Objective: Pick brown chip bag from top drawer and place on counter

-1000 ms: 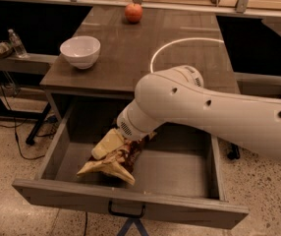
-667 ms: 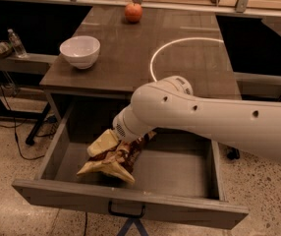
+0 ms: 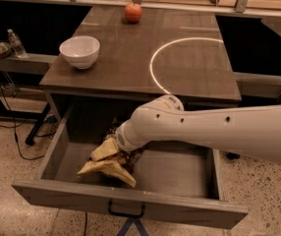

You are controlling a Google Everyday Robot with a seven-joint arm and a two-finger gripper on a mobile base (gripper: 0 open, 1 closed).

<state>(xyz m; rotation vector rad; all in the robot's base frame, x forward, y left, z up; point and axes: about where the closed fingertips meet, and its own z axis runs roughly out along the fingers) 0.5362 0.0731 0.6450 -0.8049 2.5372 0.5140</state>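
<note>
The top drawer (image 3: 130, 200) stands pulled out below the counter (image 3: 130, 68), with its dark handle (image 3: 126, 211) at the front centre. The brown chip bag (image 3: 106, 165) lies crumpled at the drawer's left middle, tan side showing. My white arm reaches in from the right, and my gripper (image 3: 123, 154) is down at the bag, mostly hidden behind the wrist. Whether it touches or holds the bag cannot be seen. The counter bears a bright circular ring (image 3: 153, 65).
A white bowl (image 3: 79, 51) stands at the counter's left and a red apple (image 3: 133, 12) at its far edge. A water bottle (image 3: 16, 43) sits on a side shelf at left. The right half of the drawer floor (image 3: 180, 168) is bare.
My arm has sunk lower into the drawer, toward the bag. The bag has stayed where it was.
</note>
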